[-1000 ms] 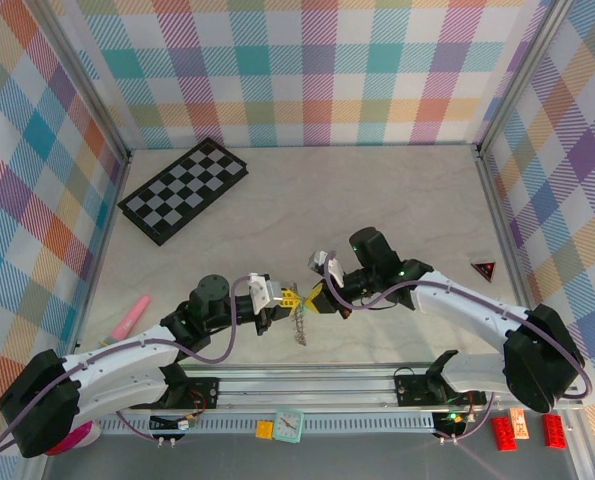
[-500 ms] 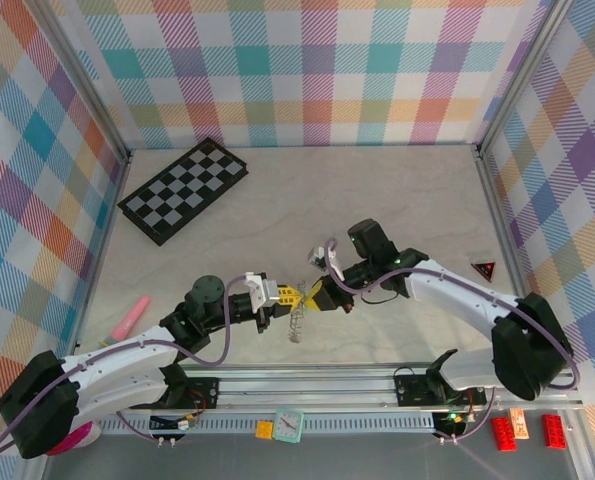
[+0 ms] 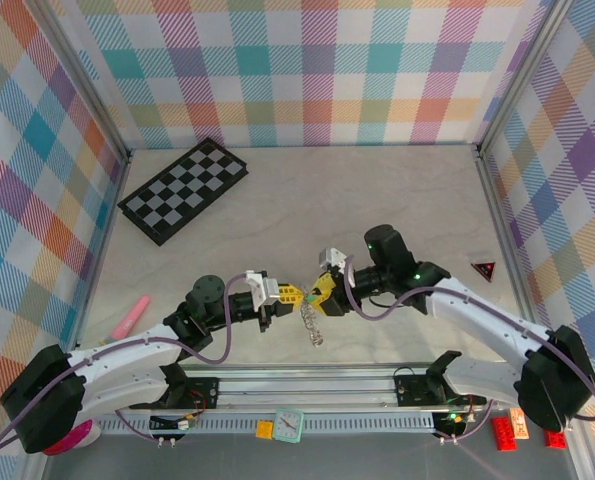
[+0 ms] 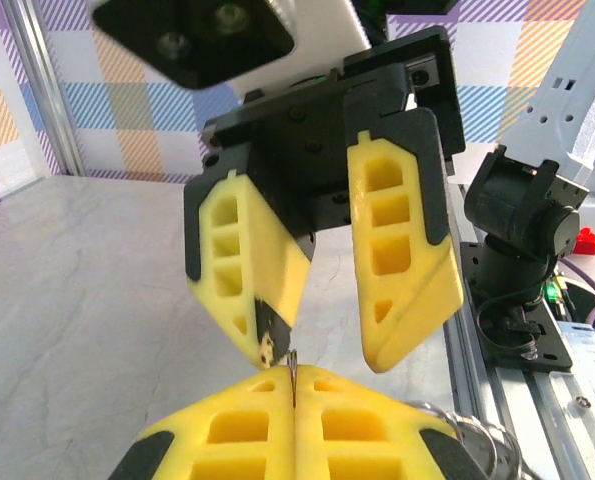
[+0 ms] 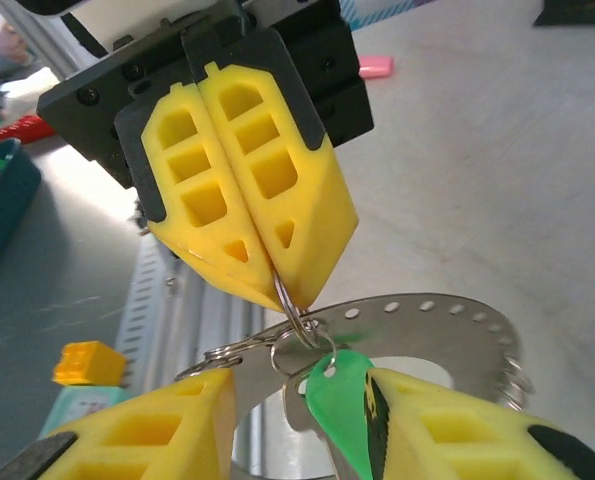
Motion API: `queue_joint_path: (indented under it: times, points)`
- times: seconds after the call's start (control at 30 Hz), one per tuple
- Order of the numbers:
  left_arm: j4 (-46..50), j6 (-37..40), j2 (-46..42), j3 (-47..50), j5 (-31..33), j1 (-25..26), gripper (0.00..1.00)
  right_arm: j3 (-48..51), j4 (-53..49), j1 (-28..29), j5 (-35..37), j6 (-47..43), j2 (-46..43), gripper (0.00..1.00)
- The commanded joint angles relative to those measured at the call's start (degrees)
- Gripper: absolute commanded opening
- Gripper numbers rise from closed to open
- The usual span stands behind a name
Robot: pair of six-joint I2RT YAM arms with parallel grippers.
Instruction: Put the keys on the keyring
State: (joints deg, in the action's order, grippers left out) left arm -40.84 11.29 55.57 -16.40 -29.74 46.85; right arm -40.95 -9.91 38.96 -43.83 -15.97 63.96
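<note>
Right gripper point(image 3: 324, 293) jaws have parted since a second ago, and its arm has swung toward 3 o'clock. Keyring point(image 3: 313, 325) now dangles slightly further right. Left gripper point(image 3: 289, 295) has fingers together, clamped on a thin wire loop point(image 5: 295, 310). Keyring hangs off that loop in mid-air, at 5 o'clock of the left gripper, between the arms. Green-tagged key point(image 5: 335, 398) sits on the same loop, leaning against a right finger, not pinched. Judging by that, one key is on. Cluster is too tangled to tell if the second one is threaded, so it may be outstanding, plus set-down.
</note>
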Motion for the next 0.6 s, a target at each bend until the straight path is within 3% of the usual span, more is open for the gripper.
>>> queue_joint_path:
  times: [0.0,0.27,0.57]
  points:
    - [-5.83,-1.13,0.63,0.23,-1.97,0.63,0.0,2.12,6.05,0.24,3.39,-2.3,-1.01,0.39]
    - [-8.87,-2.85,1.99,0.5,-2.52,0.58,0.0,3.58,12.9,0.94,1.23,-0.75,-0.63,0.32]
    - [-9.82,-3.11,2.45,0.45,-2.42,0.69,0.0,3.51,13.9,2.17,-0.65,-0.47,0.98,0.22]
